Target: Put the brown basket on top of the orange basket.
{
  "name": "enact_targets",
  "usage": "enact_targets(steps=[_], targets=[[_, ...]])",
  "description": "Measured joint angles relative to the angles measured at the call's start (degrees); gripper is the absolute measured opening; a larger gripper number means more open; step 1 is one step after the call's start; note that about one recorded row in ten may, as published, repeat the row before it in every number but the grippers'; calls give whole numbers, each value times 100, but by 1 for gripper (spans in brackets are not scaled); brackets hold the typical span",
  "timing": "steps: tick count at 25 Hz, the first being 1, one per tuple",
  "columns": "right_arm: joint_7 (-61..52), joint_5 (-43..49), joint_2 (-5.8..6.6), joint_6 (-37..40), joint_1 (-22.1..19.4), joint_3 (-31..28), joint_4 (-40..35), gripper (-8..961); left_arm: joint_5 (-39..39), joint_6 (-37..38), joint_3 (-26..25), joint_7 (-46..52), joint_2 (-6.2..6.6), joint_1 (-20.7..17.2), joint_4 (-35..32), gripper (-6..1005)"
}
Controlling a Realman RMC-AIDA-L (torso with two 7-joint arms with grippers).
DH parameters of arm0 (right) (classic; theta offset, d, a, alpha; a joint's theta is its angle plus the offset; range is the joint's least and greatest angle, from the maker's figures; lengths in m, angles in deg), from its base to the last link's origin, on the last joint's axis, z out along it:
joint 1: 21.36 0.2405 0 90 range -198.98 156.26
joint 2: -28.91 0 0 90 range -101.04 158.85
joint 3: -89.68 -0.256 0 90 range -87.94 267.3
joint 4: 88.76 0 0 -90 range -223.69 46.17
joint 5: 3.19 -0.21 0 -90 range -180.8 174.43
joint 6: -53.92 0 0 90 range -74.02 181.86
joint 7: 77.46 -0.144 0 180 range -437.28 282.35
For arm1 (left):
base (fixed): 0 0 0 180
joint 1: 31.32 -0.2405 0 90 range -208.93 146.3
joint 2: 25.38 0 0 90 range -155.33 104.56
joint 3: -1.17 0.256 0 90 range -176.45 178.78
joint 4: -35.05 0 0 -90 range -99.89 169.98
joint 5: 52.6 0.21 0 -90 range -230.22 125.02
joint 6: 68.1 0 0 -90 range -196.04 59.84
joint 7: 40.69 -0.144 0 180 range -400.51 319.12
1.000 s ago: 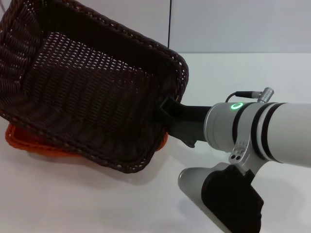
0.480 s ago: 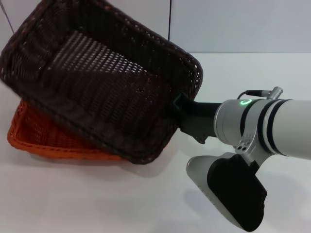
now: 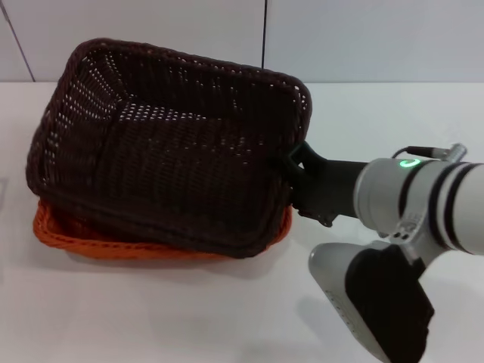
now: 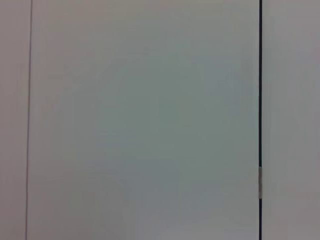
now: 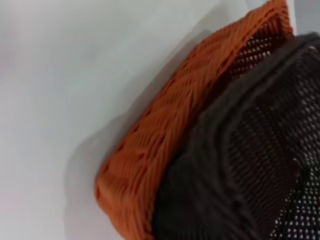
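Note:
The brown basket (image 3: 166, 151) sits nested in the orange basket (image 3: 91, 243) on the white table, tilted slightly with its right end a little higher. Only the orange rim shows along the near and left sides. My right gripper (image 3: 293, 168) reaches in from the right and is opening at the brown basket's right rim. In the right wrist view the orange basket (image 5: 160, 150) wall lies under the brown basket (image 5: 250, 150), close to the camera. The left gripper is out of view.
The white table (image 3: 151, 318) spreads in front of and to the right of the baskets. A grey and black part of my right arm (image 3: 378, 302) hangs low at the near right. Behind stands a pale panelled wall (image 4: 150, 120).
The brown basket, held high and steeply tilted a second ago, has swung down and levelled onto the orange basket. The right arm moved down and to the right with it.

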Motion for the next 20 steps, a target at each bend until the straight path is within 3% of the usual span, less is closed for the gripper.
enact_targets(steps=[7, 13, 20], targets=[[23, -14, -86, -217, -911, 42, -744, 660, 0, -5, -26, 0, 10, 15, -5, 832], [-14, -10, -160, -963, -1615, 142, -951, 678, 2, -14, -30, 0, 22, 22, -14, 832], [-1096, -65, -158, -2450, -1927, -344, -451, 677, 21, -22, -8, 0, 34, 36, -20, 832]])
